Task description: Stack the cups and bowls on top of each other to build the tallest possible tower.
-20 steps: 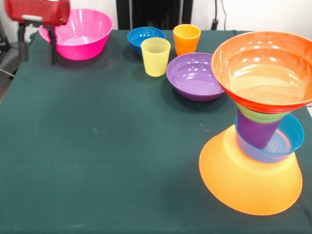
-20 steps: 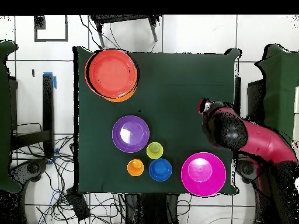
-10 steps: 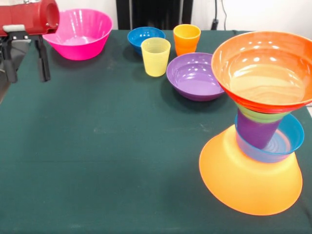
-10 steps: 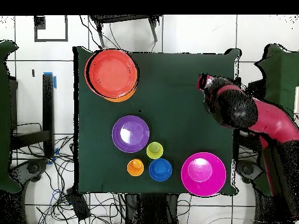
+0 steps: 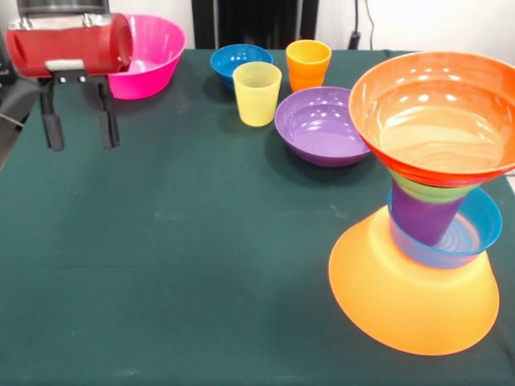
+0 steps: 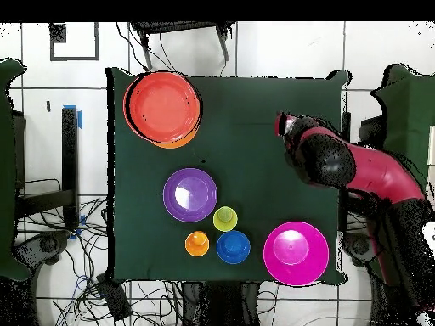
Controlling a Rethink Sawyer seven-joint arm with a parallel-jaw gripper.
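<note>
The tower (image 5: pixel 426 209) stands at the front right: an upturned yellow-orange bowl (image 5: pixel 414 301), a light blue bowl (image 5: pixel 476 225), a purple cup (image 5: pixel 422 217), a green bowl (image 5: pixel 430 191) and an orange-red bowl (image 5: pixel 438 112) on top. It also shows in the overhead view (image 6: pixel 163 106). The pink bowl (image 5: pixel 153 48), dark blue bowl (image 5: pixel 240 58), yellow cup (image 5: pixel 257 94), orange cup (image 5: pixel 308 64) and purple bowl (image 5: pixel 322 125) stand loose at the back. My gripper (image 5: pixel 80 129) hangs open and empty over the table's left side, in front of the pink bowl.
In the overhead view the arm (image 6: pixel 357 170) reaches in from the right over the table's edge, with the gripper (image 6: pixel 285 127) above the cloth. The dark green cloth (image 5: pixel 177 265) covers the table. Cables lie on the floor around it.
My gripper has swung from the table's left edge inward over the cloth and a little toward the camera. It stays open. The bowls, cups and tower have not moved.
</note>
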